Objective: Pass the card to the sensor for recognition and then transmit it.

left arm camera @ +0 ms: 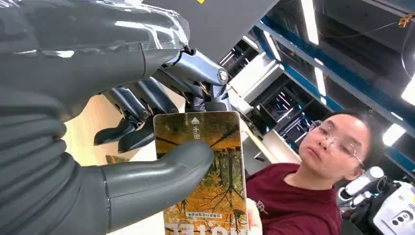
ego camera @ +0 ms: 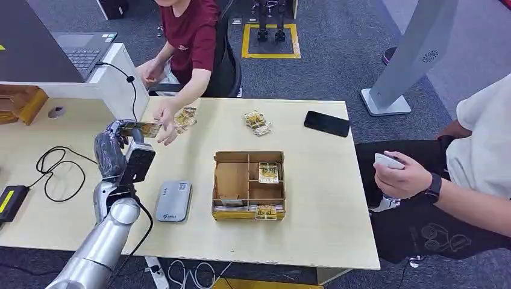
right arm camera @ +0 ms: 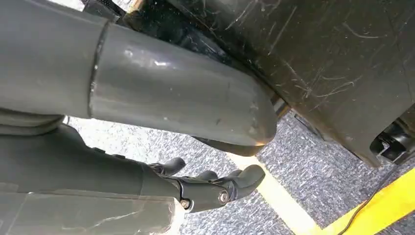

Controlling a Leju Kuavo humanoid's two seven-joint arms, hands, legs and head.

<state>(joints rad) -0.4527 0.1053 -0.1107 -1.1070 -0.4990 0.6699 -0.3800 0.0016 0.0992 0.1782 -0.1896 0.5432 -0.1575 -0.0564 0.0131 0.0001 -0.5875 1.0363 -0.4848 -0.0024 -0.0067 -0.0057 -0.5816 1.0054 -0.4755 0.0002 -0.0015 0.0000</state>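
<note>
So, taking the table (ego camera: 313,241) as the reference and going left to right: off its left end a coiled black cable (ego camera: 57,171) is laid out, and just inside that the left hand (ego camera: 114,147) is raised above the tabletop with the card (ego camera: 140,128) pinched between thumb and fingers, which is shown much better in the left wrist view, where the thick thumb (left arm camera: 161,169) is pressed across the card's printed face. The card's long axis is pointed away from the hand toward the right along the table, right at a person's hand (ego camera: 166,123) that is reached out and looks to be touching or nearly touching its free end. That's the relation everything hangs on, I'd guess: the handover is lined up along the card's length. The grey sensor (ego camera: 173,201) is lying flat on the table nearer the robot, below and a bit right of the held card, so the recognition step is probably judged done already. Further right on the table sit a cardboard tray (ego camera: 248,158) with more cards and a black phone (ego camera: 326,123). The right hand (right arm camera: 215,188) is hanging over the floor, fingers loosely curled, nothing held, so the left is clearly nearer.
</note>
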